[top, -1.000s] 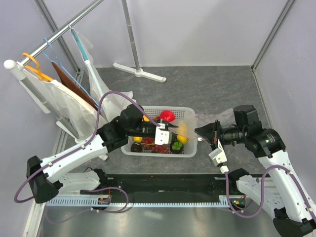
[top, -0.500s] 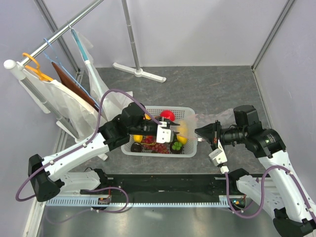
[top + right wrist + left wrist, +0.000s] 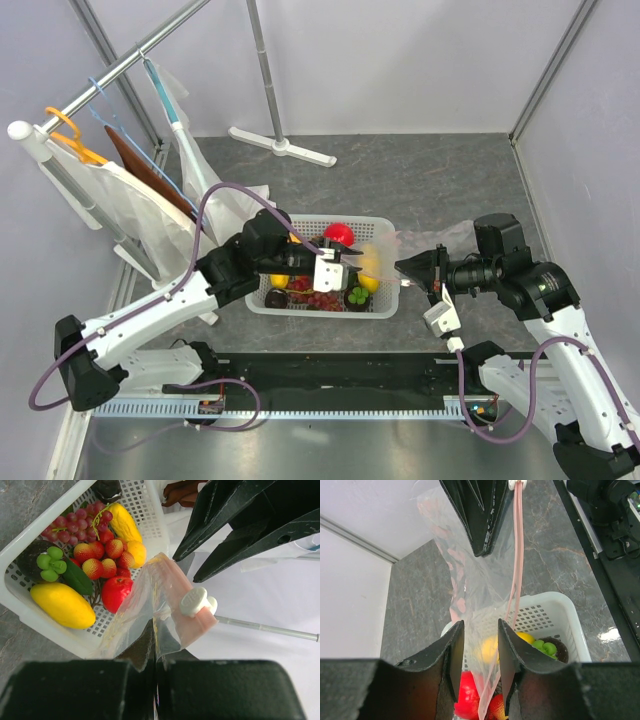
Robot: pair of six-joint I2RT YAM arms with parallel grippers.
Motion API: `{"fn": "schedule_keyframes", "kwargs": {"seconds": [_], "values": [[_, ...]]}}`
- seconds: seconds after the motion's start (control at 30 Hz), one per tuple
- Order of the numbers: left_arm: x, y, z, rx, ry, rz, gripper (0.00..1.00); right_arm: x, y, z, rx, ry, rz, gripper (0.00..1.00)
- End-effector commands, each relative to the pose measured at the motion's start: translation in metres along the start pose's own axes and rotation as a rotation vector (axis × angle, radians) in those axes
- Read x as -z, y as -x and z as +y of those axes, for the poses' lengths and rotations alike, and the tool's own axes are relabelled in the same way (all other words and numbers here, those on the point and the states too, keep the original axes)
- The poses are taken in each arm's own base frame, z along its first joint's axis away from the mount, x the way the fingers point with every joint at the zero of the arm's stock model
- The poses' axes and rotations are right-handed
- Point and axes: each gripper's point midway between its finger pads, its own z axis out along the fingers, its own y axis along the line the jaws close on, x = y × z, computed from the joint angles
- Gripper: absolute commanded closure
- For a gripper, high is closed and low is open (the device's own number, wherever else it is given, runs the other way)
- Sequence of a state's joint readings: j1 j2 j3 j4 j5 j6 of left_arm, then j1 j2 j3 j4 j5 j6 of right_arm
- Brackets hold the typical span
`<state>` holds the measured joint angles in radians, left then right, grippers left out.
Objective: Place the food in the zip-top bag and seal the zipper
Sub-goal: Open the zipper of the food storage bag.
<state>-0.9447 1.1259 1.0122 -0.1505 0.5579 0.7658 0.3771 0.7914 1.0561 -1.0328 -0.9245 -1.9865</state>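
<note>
change: left gripper [image 3: 345, 268] nudged toward the bag mouth, then eased back a touch over the last second; right arm did not move
meaning: judged still on getting the mouth open, no food bagged yet, sealing not started
right gripper [image 3: 154, 642]: jaws closed, pinching the zip-top bag [image 3: 145, 597] at its pink zipper [image 3: 175, 592], just by the white slider [image 3: 196, 601]
left gripper jaws: part open, close to the hanging film, nothing between them so not pinching it
bag place: held up between the two grippers, drooping over the right end of the white mesh basket [image 3: 320, 310]
food [image 3: 100, 565]: all in the basket, under and beyond the bag: mangoes [image 3: 62, 605], grapes [image 3: 70, 522], red pomegranate [image 3: 338, 234]
left wrist only: film passing beyond its fingertips, zipper as a thin pink line running up to the right gripper
right wrist only: the slider, the pinch itself, each fruit told apart
top only: how the two arms stood to each other; bag barely showed there
</note>
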Motion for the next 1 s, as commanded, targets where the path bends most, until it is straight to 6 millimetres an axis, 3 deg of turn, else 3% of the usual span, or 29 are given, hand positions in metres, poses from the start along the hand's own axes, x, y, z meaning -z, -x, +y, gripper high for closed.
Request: {"fn": "schedule_keyframes", "kwargs": {"seconds": [0.0, 0.4, 0.6, 0.87, 0.97], "values": [[0.009, 0.021, 0.004, -0.064, 0.017, -0.057, 0.6, -0.003, 0.01, -0.007, 0.147, -0.021, -0.054, 1.0], [0.0, 0.012, -0.01, -0.042, -0.052, -0.057, 0.6, -0.002, 0.009, -0.011, 0.138, -0.026, -0.048, 1.0], [-0.005, 0.001, -0.008, -0.048, -0.043, -0.028, 0.61, -0.001, 0.01, -0.012, 0.137, -0.03, -0.05, 1.0], [-0.011, -0.023, -0.005, -0.05, -0.016, 0.035, 0.62, -0.001, 0.011, -0.013, 0.143, -0.039, -0.054, 1.0], [-0.008, -0.044, -0.006, -0.046, -0.009, 0.083, 0.64, 0.0, 0.013, -0.013, 0.137, -0.042, -0.051, 1.0]]}}
